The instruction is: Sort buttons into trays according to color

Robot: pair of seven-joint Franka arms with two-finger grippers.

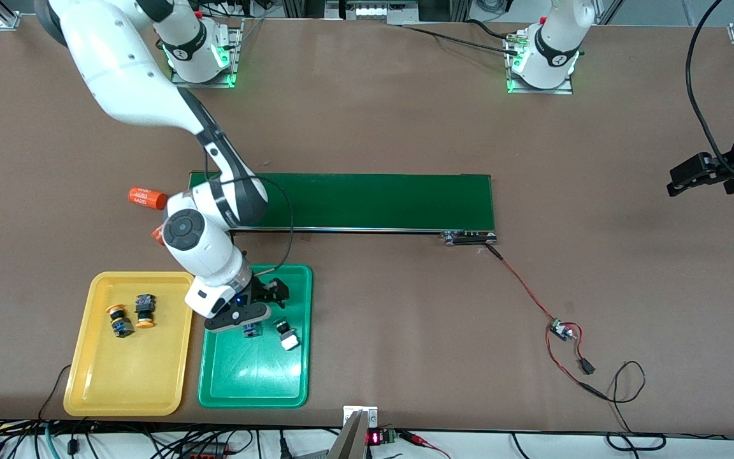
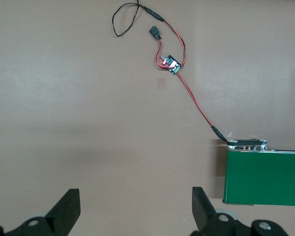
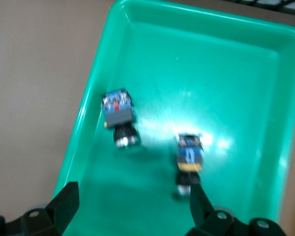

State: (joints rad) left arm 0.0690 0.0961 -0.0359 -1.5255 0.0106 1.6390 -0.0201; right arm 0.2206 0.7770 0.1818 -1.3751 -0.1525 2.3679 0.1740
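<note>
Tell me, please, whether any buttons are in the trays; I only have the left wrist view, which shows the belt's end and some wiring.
Observer: Yes, two buttons lie in the green tray.
Operator: And what about the other tray?
Observer: The yellow tray holds two orange-capped buttons, lying side by side.
Operator: Where is the right hand, please?
Observer: The right hand is over the green tray, open and holding nothing.
</note>
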